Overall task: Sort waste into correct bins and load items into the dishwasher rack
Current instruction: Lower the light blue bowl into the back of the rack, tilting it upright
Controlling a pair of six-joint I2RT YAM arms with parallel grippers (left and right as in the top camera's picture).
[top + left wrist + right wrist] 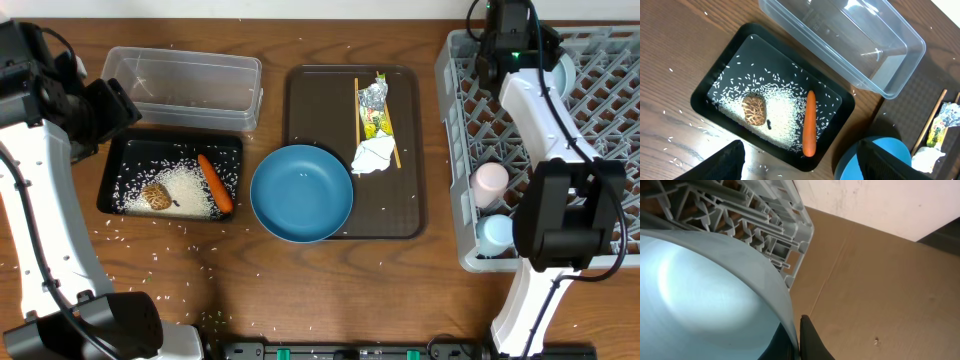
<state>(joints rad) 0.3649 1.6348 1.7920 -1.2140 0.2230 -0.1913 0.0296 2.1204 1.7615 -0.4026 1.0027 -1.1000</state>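
Over at the grey lattice rack's (600,120) far edge, the right gripper (796,342) is clenched on the smooth rim of the small light-blue bowl (700,280). A pink cup (490,180) and a light-blue cup (495,233) stand nearer. The left gripper (801,143) hangs spread wide over the black tray (702,92), which holds loose rice (780,115), a knobbly brown lump (754,110) and a carrot (810,125).

Wooden table (330,290), clear tub (185,85), black tray (128,150), brown tray (320,110), grey rack (452,130), scattered rice grains (125,235).
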